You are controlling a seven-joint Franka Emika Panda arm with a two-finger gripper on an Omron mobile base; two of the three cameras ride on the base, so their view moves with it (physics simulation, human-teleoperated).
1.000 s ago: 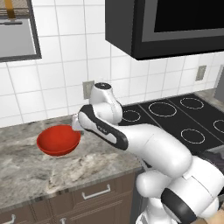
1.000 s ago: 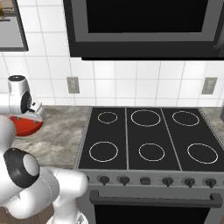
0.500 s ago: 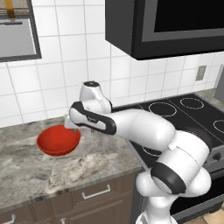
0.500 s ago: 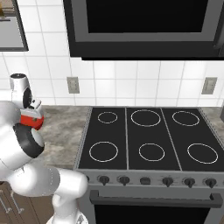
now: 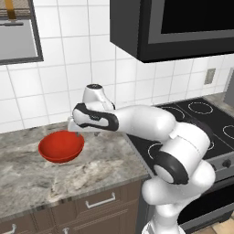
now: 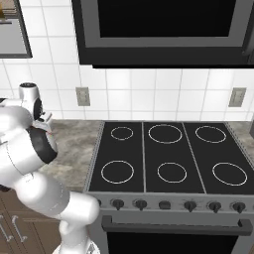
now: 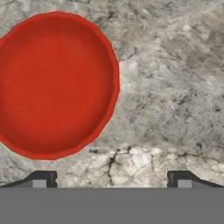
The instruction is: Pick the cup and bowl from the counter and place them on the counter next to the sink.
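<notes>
The red bowl (image 5: pixel 61 146) sits on the grey marble counter (image 5: pixel 68 180), left of the stove. My gripper (image 5: pixel 77 131) hangs just above the bowl's right rim, pointing down. In the hand view the bowl (image 7: pixel 52 85) lies to the upper left, and bare counter (image 7: pixel 166 87) lies under the open gripper (image 7: pixel 111 180). Nothing is between its fingertips (image 7: pixel 41 179). The cup and the sink are out of view.
A black stovetop (image 5: pixel 201 121) with white rings adjoins the counter on the right, also seen as the stovetop (image 6: pixel 163 154) in the right base view. A dark microwave hood (image 5: pixel 173 27) hangs above it. The white tiled wall (image 5: pixel 55 82) backs the counter.
The arm has swung left and stretched toward the bowl, bringing the hand over the bowl's right edge. The bowl has not moved and the gripper has stayed open.
</notes>
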